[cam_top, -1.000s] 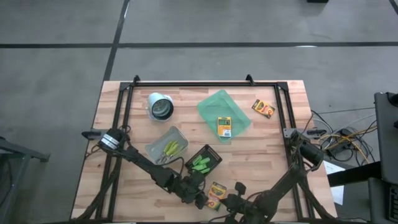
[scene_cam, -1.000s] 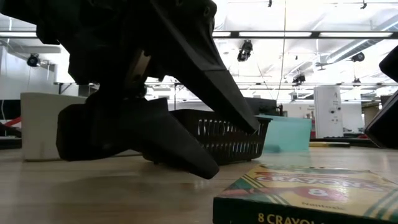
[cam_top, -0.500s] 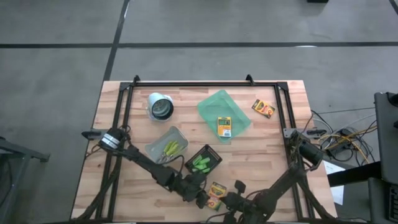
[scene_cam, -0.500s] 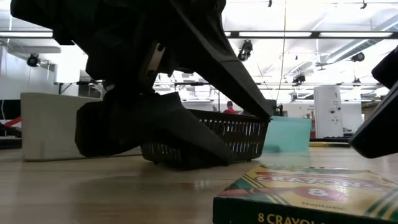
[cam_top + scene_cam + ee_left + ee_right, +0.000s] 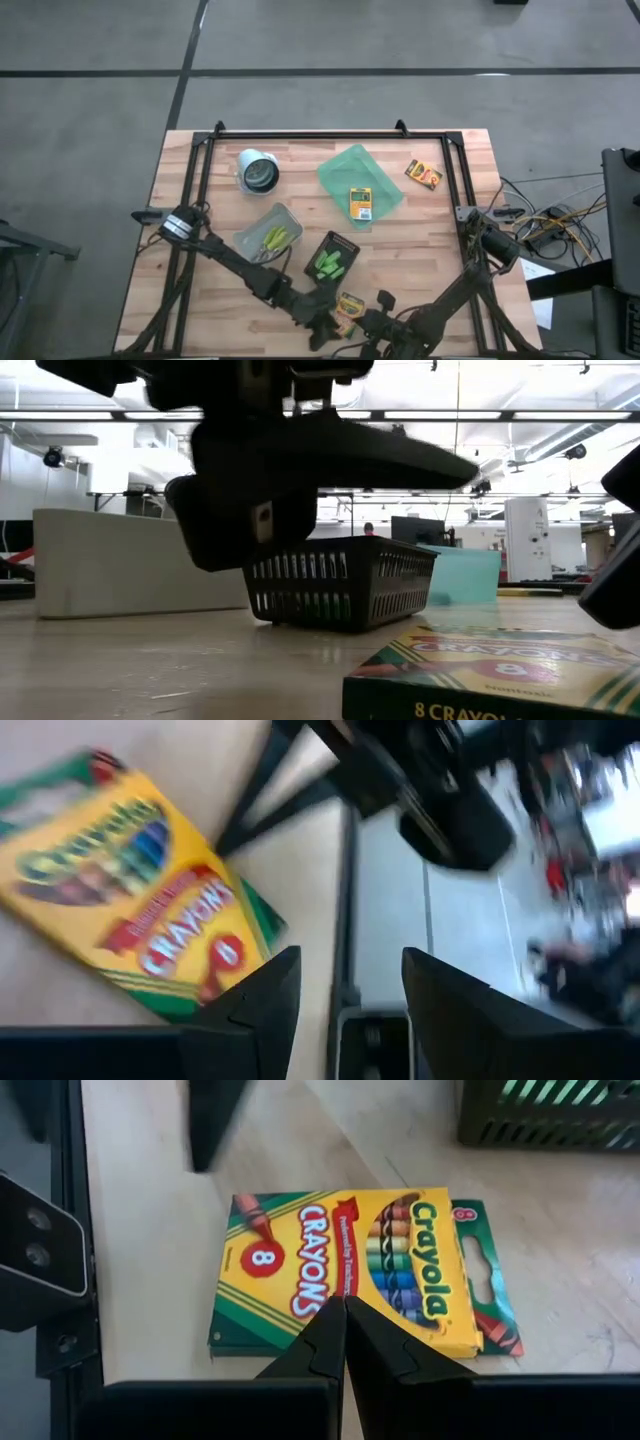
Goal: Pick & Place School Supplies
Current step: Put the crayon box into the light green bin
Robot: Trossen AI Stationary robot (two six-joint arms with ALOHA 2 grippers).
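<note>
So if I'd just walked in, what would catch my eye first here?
Probably the bright crayon box lying flat at the table's near edge, between the left gripper, open, and the right gripper, shut. Behind it stands a black basket of green markers.

Overhead and wrist views of both arms at the table's near edge. The left arm reaches diagonally from its base at the left side toward the near centre; the left gripper point(image 5: 322, 322) is there, its fingers point(image 5: 262, 995) standing apart with nothing between them. The right arm stretches from its base at the right side along the near edge; the right gripper point(image 5: 345, 1320) has its fingertips pressed together, empty.
</note>
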